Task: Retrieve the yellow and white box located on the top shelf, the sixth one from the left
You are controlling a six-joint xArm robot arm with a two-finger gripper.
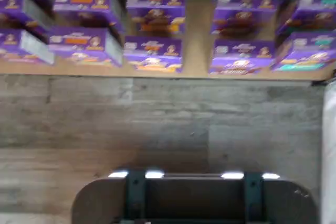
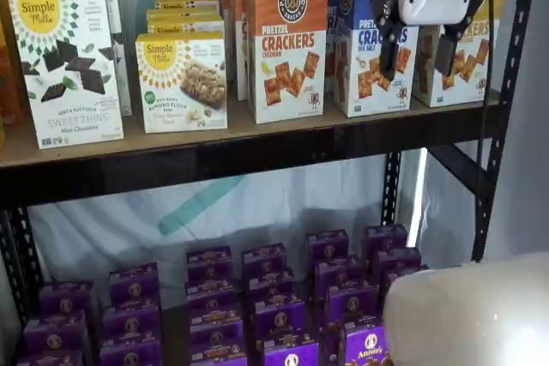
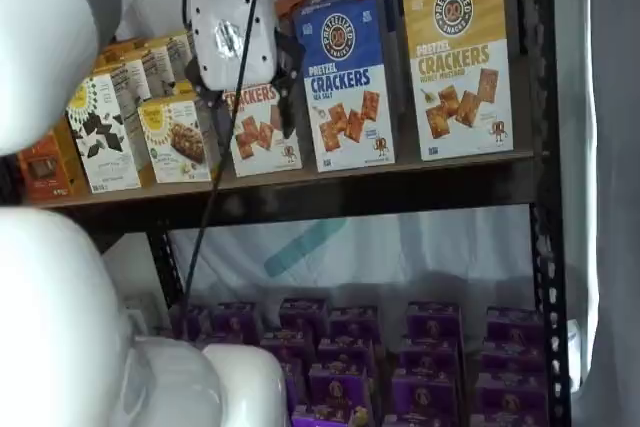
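Note:
The yellow and white box stands at the right end of the top shelf, next to a blue Pretzel Crackers box. In a shelf view the yellow and white box is partly hidden behind my gripper. The gripper is open and empty, with a plain gap between its black fingers. It hangs in front of the top shelf, in front of the blue box and the yellow and white box. In a shelf view the gripper overlaps the orange box. The wrist view does not show the yellow and white box.
An orange Pretzel Crackers box and white Simple Mills boxes fill the shelf's left. Several purple boxes sit on the lower level, also in the wrist view. A black upright bounds the right side. White arm parts fill the foreground.

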